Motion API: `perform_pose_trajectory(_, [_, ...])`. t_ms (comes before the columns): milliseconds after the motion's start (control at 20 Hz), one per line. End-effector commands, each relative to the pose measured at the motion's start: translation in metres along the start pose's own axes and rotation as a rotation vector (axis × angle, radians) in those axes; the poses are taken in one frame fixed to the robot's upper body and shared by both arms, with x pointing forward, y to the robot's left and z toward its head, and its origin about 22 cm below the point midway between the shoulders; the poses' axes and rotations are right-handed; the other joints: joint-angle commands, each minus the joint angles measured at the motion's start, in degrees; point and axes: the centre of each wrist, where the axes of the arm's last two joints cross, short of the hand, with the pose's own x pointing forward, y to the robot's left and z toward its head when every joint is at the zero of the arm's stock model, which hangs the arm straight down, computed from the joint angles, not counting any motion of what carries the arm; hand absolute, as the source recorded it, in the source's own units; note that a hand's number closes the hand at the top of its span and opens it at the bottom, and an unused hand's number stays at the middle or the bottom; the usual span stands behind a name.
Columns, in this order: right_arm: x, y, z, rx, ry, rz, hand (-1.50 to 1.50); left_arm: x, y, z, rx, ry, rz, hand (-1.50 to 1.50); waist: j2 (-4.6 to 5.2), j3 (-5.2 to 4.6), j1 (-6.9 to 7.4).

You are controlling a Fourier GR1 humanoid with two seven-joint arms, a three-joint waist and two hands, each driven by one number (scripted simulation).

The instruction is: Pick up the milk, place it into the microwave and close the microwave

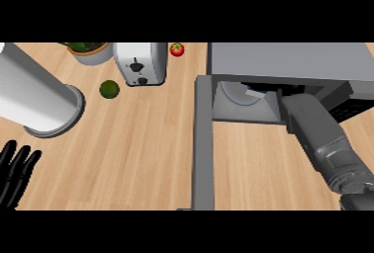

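The grey microwave stands at the back right with its door swung wide open, seen edge-on and reaching toward me. My right forearm goes into the cavity over the door sill. Only a dark part of my right hand shows inside, and its grip is hidden. Just left of it, a small white and blue piece that looks like the milk shows beside the white turntable plate. My left hand rests open at the lower left edge, fingers up.
A toaster stands at the back centre, with a red fruit to its right and a green fruit to its left. A potted plant sits at the back left. A tall white cylinder stands at the far left.
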Motion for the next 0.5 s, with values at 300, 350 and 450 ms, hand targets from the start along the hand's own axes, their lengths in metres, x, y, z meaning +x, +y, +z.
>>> perform_pose_trajectory(300, [-0.042, -0.021, 0.03, 0.041, 0.047, -0.155, -1.5, 0.004, -0.014, 0.002, 0.014, 0.002, 0.017, -1.5, -1.26, -0.07, -2.61])
perform_pose_trajectory(350, [-0.026, -0.024, 0.01, 0.052, 0.034, -0.182, -1.5, 0.002, -0.024, 0.002, 0.007, 0.002, 0.031, -1.5, -1.26, -0.08, -2.44])
perform_pose_trajectory(450, [-0.047, -0.029, 0.031, 0.102, 0.041, -0.251, -1.5, -0.014, -0.016, 0.0, 0.019, 0.028, 0.037, -1.5, -1.51, -0.13, -3.5])
